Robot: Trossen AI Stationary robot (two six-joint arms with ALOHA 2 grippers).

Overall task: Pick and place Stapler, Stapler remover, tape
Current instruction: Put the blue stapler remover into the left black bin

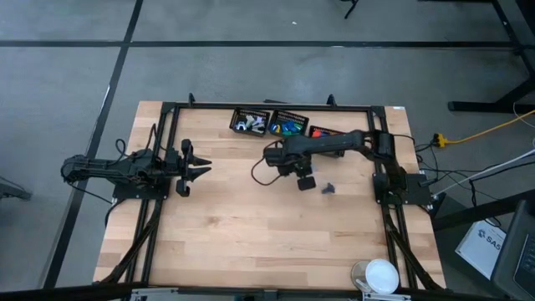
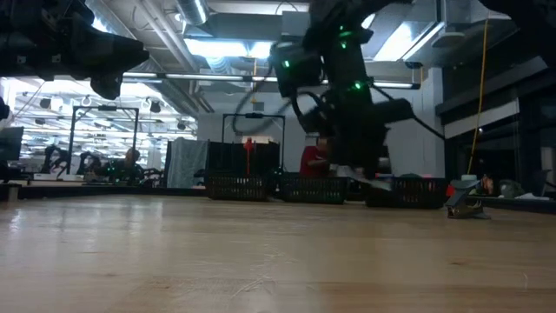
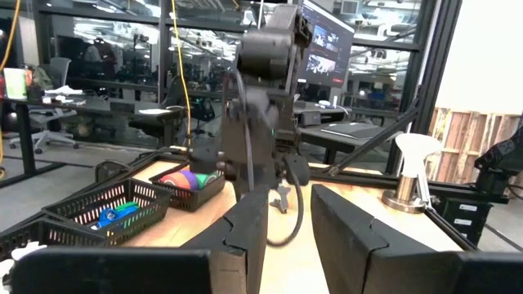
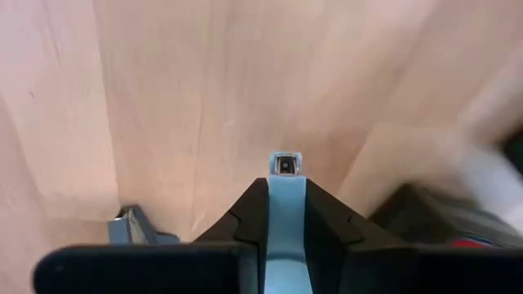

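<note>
Left hand (image 1: 203, 167): fingers spread, idle at the worktop's (image 1: 251, 234) left side. Right hand (image 1: 306, 181): pinching a pale blue stapler (image 4: 284, 214) above mid-worktop (carry step, by my reading); stapler remover (image 1: 328, 189) lies just beside. Next: lower, release.

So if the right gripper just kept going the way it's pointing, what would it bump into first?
Most likely the bare wooden table. The right gripper points down at it, shut on a light blue stapler, so that would touch first. Height is unclear.

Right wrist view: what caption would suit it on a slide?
Right pincer shut on a pale blue stapler above the wooden table, a stapler remover lying below.
</note>
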